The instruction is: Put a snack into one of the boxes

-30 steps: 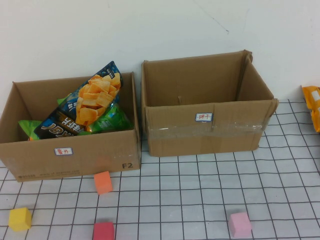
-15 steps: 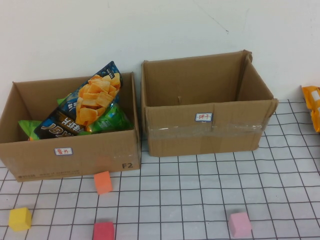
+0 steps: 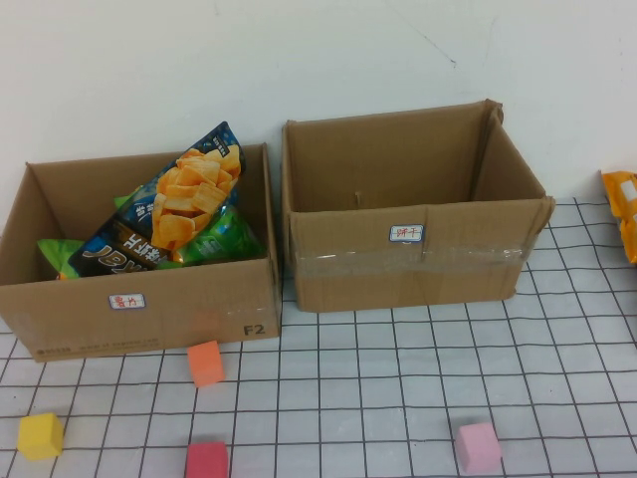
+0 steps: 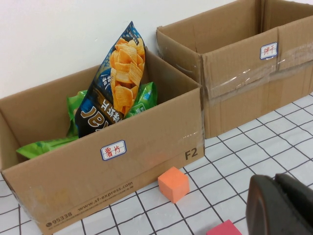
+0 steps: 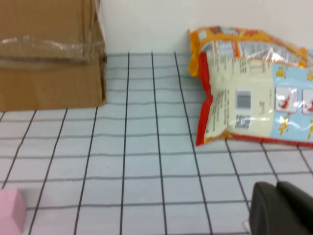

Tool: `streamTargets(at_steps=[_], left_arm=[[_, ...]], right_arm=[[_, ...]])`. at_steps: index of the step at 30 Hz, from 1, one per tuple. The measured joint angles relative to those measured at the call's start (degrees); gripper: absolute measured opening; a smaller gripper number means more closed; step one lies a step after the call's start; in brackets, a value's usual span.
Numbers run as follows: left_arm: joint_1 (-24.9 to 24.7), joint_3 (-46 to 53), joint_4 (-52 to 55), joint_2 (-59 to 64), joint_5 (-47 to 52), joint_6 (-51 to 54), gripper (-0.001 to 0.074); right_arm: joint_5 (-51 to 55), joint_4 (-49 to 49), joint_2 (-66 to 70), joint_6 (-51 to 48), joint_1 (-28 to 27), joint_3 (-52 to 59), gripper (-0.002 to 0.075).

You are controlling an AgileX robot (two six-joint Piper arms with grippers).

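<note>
The lower, wider cardboard box [image 3: 149, 309] with a white red-lettered label stands at the left and holds a dark chips bag [image 3: 174, 214] and green bags [image 3: 214, 244]. A yellow-orange snack bag [image 3: 622, 211] sits propped up on the table at the far right edge. Neither gripper shows in the high view. In the left wrist view my left gripper [image 4: 275, 178] is shut and empty, high over the grid in front of that box [image 4: 122, 161]. In the right wrist view my right gripper [image 5: 276, 186] is shut and empty, a short way in front of the snack bag [image 5: 254, 98].
A taller taped cardboard box [image 3: 408, 264] stands right of the lower one, with nothing visible inside. Foam cubes lie on the gridded table: orange [image 3: 205, 362], yellow [image 3: 40, 436], red [image 3: 206, 460], pink [image 3: 478, 447]. A white wall runs behind the boxes.
</note>
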Motion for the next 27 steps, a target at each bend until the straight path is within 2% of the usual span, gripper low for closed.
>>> streamTargets(at_steps=[27], left_arm=[[0.0,0.0,0.0,0.0,0.0,0.0,-0.0003]], right_arm=[[1.9,-0.3,0.0,2.5,1.2,0.0,-0.0001]])
